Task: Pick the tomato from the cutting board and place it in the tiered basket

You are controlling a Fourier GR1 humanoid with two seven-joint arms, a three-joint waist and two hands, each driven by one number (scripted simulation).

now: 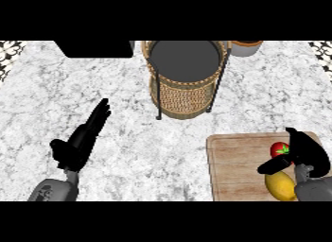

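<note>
A red tomato (278, 149) with a green stem lies on the wooden cutting board (234, 165) at the lower right. My right hand (308, 153) hovers just right of the tomato, fingers curved and thumb pointing left below it, partly hiding it. The tiered wicker basket (186, 80) with a black frame stands at the top centre; its upper tier has a dark tray. My left hand (81, 139) rests open at the lower left, fingers pointing up and right.
A yellow fruit (281, 185) lies on the board below the tomato, close to my right wrist. A black box (95, 48) sits at the top left and a small pot (245, 47) stands right of the basket. Marble counter (140, 142) spreads between.
</note>
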